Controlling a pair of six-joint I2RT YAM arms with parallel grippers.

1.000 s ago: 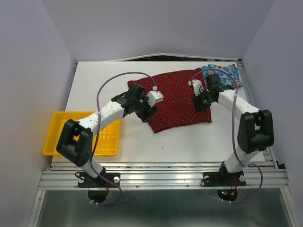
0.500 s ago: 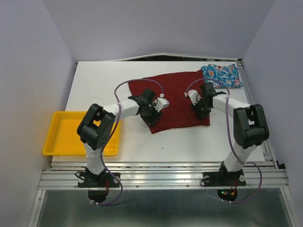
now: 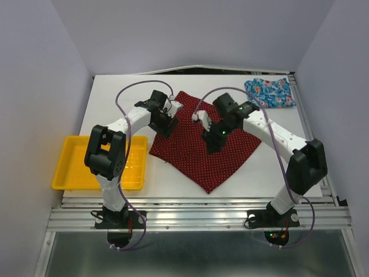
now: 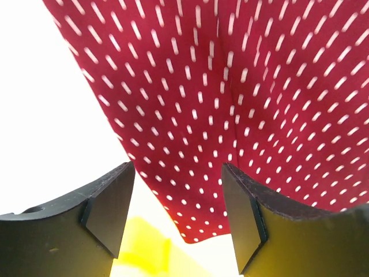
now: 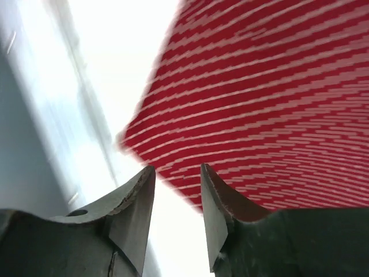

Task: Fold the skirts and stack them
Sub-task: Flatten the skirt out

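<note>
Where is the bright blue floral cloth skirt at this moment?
In the top external view, the bright blue floral cloth skirt lies at the far right corner of the white table, apart from the dark red dotted skirt at the centre.

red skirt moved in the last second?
Yes. The red skirt turned and slid toward the near edge, away from the blue skirt, closer to the tray.

You have the dotted skirt [image 3: 199,147] mid-table [image 3: 115,98], the floral skirt [image 3: 270,93] at the far right corner, and the tray [image 3: 66,173] near left.
</note>
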